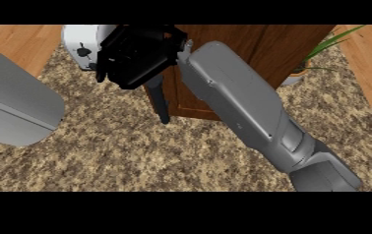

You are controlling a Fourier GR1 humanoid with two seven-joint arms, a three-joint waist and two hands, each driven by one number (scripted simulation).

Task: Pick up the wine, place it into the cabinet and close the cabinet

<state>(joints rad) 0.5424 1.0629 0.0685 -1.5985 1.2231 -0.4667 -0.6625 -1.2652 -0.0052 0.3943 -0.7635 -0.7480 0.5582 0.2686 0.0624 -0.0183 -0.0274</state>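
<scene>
Your right hand [137, 56], black and carried on the long grey forearm [243, 105] that runs up from the lower right, sits at the top of the head view against the left edge of the dark brown wooden cabinet [254, 46]. You cannot tell from here whether that hand is released, clenched or grasping anything: the fingers merge into one dark mass, with the dark neck of the wine bottle sticking out below the hand by the cabinet's front edge. You cannot make out the rest of the wine; the hand hides it. Just left of the hand, a white rounded appliance [80, 46] shows partly behind it. Your left forearm [25, 105] enters as a grey slab at the left edge, its hand out of view. A green potted plant [323, 48] stands right of the cabinet on the speckled granite counter [131, 154].
</scene>
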